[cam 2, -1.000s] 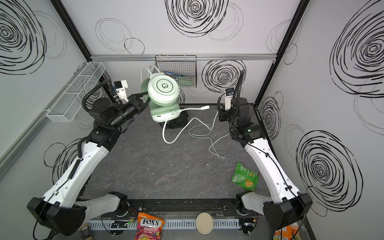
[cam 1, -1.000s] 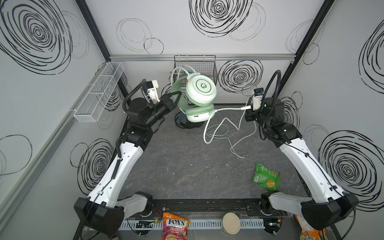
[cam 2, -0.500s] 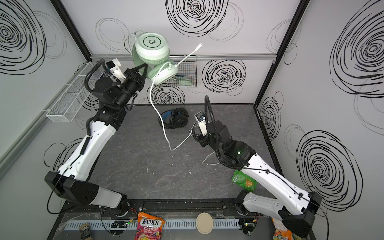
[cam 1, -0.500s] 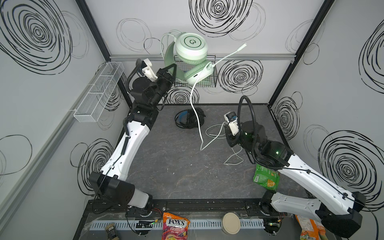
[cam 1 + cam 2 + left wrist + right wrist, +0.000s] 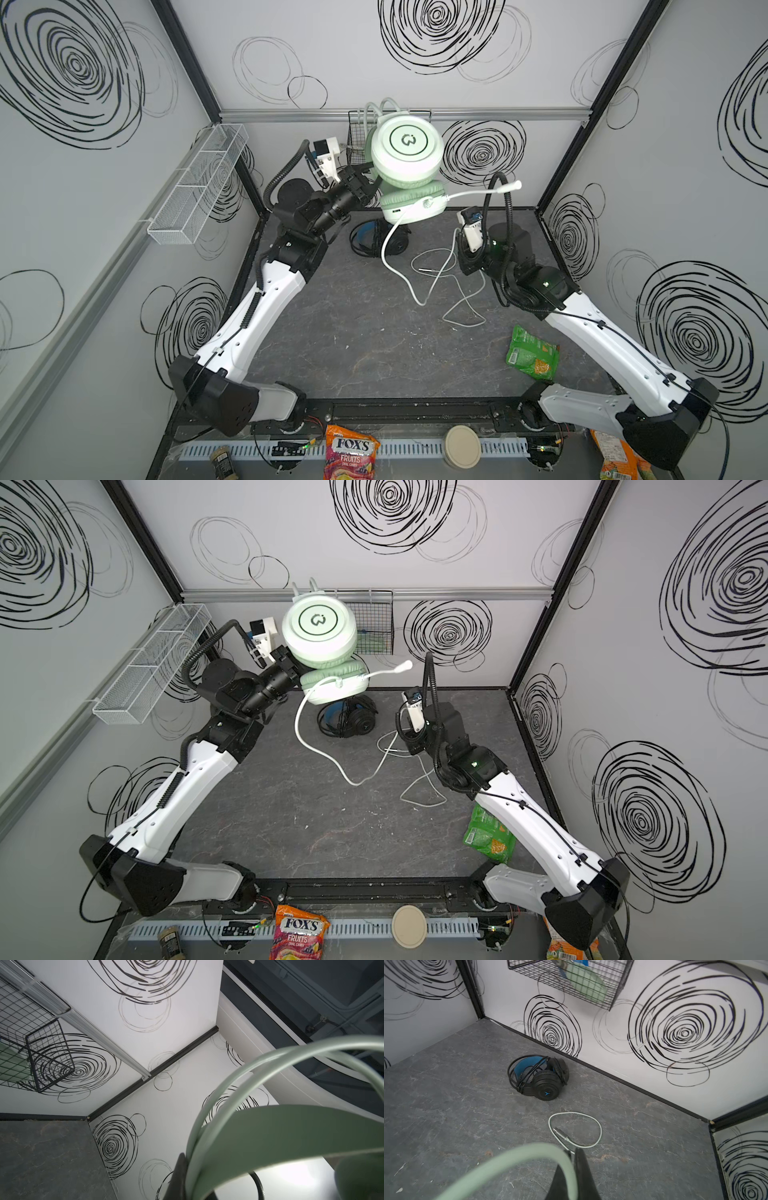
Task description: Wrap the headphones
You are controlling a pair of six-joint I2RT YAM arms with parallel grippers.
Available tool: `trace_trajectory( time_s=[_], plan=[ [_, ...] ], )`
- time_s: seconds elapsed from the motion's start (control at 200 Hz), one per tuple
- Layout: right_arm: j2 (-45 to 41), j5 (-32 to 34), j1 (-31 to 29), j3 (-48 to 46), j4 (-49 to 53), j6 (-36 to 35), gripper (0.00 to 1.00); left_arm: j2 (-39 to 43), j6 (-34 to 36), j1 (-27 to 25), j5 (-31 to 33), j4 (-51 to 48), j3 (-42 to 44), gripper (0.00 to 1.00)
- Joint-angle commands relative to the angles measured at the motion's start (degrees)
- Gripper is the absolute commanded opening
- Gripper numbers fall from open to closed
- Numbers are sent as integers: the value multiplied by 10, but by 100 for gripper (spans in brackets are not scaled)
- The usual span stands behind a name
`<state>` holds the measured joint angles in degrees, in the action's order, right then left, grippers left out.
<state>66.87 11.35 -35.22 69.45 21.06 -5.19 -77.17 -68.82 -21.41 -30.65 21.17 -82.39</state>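
On the left, my left gripper (image 5: 365,189) was clamped on the headband of the mint-green headset (image 5: 405,164), holding it aloft near the back wall, just in front of the wire basket (image 5: 357,133). The black headset (image 5: 539,1078) lay on the table directly below, its own cord already wound round it. That narrow pinch worried me: a swing could twist the band loose and drop the cups onto the black pair, or hook the mic boom (image 5: 509,187) on something. The pale cable (image 5: 392,259) hung down to loose loops on the table. On the right, my right gripper (image 5: 571,1176) was pinched on that cable. A hard pull there could yank the headset free, and the slack could knot around the plug (image 5: 560,1133).
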Motion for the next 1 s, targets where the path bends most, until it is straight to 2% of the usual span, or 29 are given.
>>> trace_trajectory(
  time_s=[0.0,0.22,0.345,0.465,0.61,0.805,0.991],
  plan=[
    [7,-43,16,43,-20,10,0,31,28,-16,-56,31,18,0],
    [30,-49,37,92,-6,-7,0,49,79,-66,-84,-18,69,0],
    [39,-51,45,116,2,-21,0,48,147,-95,-76,-100,67,0],
    [44,-55,59,143,7,-28,0,54,259,-119,3,-240,52,0],
    [52,-68,71,179,16,-39,0,60,347,-143,83,-337,47,0],
    [61,-74,76,206,21,-51,0,68,387,-163,118,-390,57,0],
    [62,-75,77,220,24,-51,0,56,402,-181,111,-403,71,0]
  ],
)
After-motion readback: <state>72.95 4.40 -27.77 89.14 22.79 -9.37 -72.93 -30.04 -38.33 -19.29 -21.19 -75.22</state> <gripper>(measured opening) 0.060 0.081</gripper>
